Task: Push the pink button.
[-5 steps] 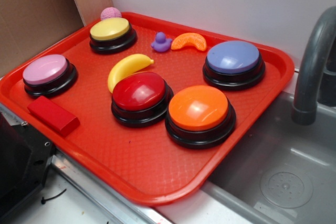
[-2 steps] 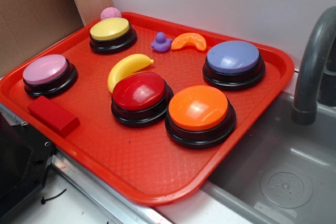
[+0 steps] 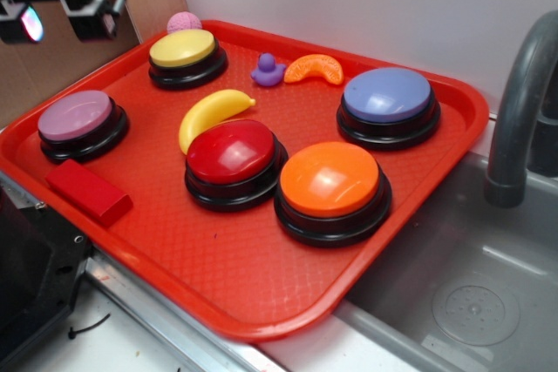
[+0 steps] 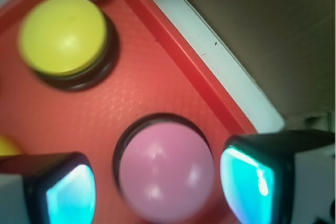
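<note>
The pink button (image 3: 75, 116) sits at the tray's (image 3: 261, 294) 9 o'clock edge, with a red block (image 3: 88, 190) near it at 6 o'clock. The gripper (image 3: 59, 13) hangs above it, not touching, fingers (image 4: 249, 174) apart, framing the dome in the wrist view. The yellow button (image 4: 63, 33) lies at 11 o'clock.

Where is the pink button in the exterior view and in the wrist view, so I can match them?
Exterior: the pink button sits at the tray's left edge, below the gripper.
Wrist: it fills the lower centre, between the two fingertips.
Shared landmark: the yellow button, the pink one's neighbour along the same tray edge.
</note>
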